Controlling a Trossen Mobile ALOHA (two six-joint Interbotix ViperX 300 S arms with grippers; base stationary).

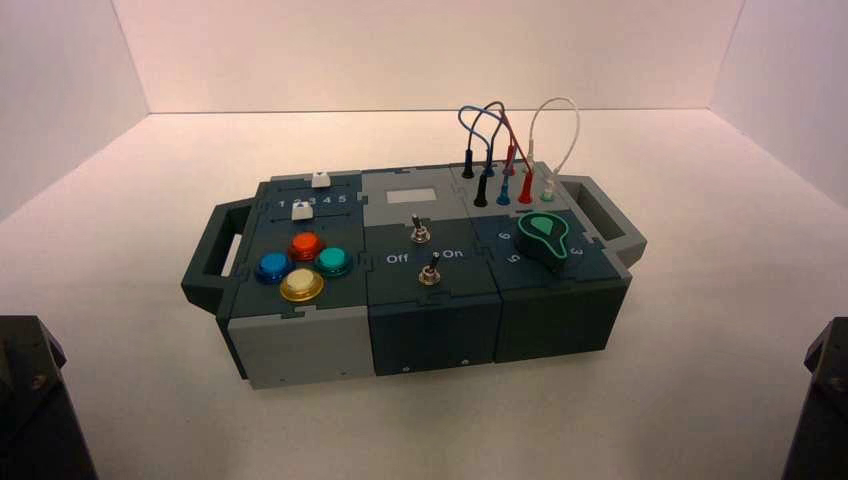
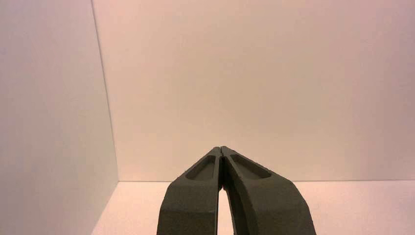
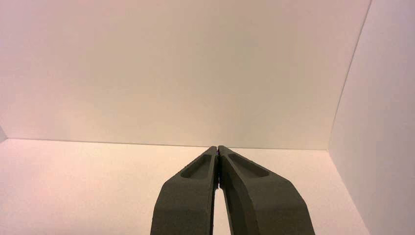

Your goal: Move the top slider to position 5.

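Note:
The top slider is a tiny white cube knob on the far track of the box's left panel. The printed row 1 2 3 4 5 runs just below that track, and position 5 is its last digit, to the right of the knob. A second white knob sits on the near track. My left gripper is shut and empty, parked at the near left, facing the white wall. My right gripper is shut and empty, parked at the near right. Neither wrist view shows the box.
The dark box has a black handle at the left end and a grey one at the right. It carries red, blue, green and yellow round buttons, two toggle switches, a green dial and plugged wires. White walls enclose the table.

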